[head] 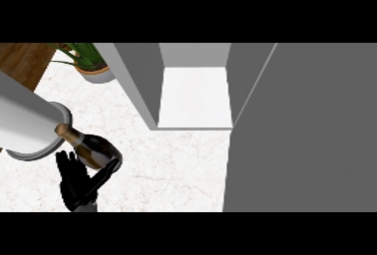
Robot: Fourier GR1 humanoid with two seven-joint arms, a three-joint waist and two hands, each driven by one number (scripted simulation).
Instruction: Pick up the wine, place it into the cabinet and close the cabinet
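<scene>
The wine bottle [94,147] is dark with a gold-wrapped neck that points up and left. It is at the left of the head view, over the white marble counter [173,172]. My left hand [77,187] comes up from the lower edge. Its fingers rise along the bottle's left side and its thumb curls across the bottle's lower right, but the hand is open, not shut on the bottle. The cabinet [195,97] stands open at the top centre, showing a bare white floor. Its grey door [302,129] is swung out and fills the right side. My right hand does not show.
A large grey cylinder with a rimmed end [33,124] reaches in from the left edge, its end beside the bottle's neck. A potted green plant [92,67] stands at the top left, next to the cabinet's left wall. Brown wood [21,62] shows beyond the counter's corner.
</scene>
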